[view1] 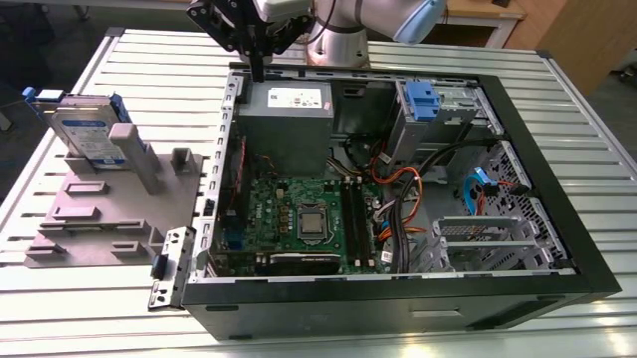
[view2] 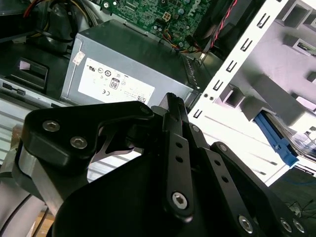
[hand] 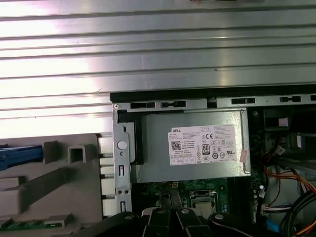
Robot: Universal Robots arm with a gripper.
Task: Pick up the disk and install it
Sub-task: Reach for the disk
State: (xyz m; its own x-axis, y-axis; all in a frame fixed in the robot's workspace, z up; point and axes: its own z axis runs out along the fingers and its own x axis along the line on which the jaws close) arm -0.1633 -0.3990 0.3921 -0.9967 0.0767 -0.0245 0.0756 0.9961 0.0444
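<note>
1. The gripper (view1: 256,71) is hanging over the far rim of the open computer case (view1: 587,253), just above the corner of the grey metal box (view1: 283,127) with the white sticker. Its jaws are pressing together and are gripping nothing.
2. The disk (view1: 85,133) is standing on edge, tilted slightly, at the far end of the grey stand (view1: 100,205). It is well apart from the gripper, toward the exterior view's left.
3. The stand is lying on the slatted table (view1: 149,52), just beside the case.
4. In the second wrist view, the closed fingertips (view2: 171,101) are pointing toward the grey metal box (view2: 123,59). A blue rail of the disk (view2: 279,143) is showing beyond the stand.
5. Inside the case, the green circuit board (view1: 298,212) is lying next to the metal box.
</note>
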